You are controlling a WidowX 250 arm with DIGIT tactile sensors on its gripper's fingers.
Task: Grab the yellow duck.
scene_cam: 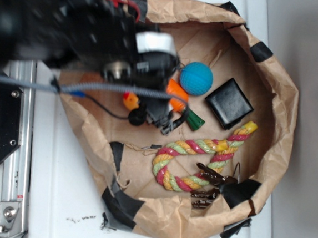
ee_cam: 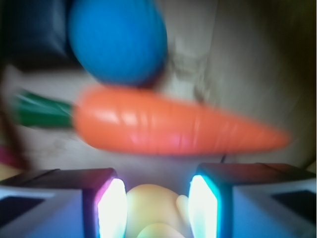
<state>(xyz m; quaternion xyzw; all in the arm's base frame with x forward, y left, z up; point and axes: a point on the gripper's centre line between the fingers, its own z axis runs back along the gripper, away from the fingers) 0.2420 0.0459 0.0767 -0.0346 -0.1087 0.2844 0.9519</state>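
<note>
Yellow duck [ee_cam: 151, 210] between gripper [ee_cam: 153, 208] fingers, carrot [ee_cam: 173, 126] beyond, blue ball [ee_cam: 119, 39] behind.

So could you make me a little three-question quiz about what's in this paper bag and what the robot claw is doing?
1. True or false: the yellow duck sits between the fingers of the gripper.
2. In the wrist view, which toy lies just beyond the fingertips?
A. the blue ball
B. the orange carrot
C. the multicoloured rope
3. Fill in: the black square box lies to the ____ of the ball in the exterior view.

Key: 1 true. 2 B. 3 right.
</note>
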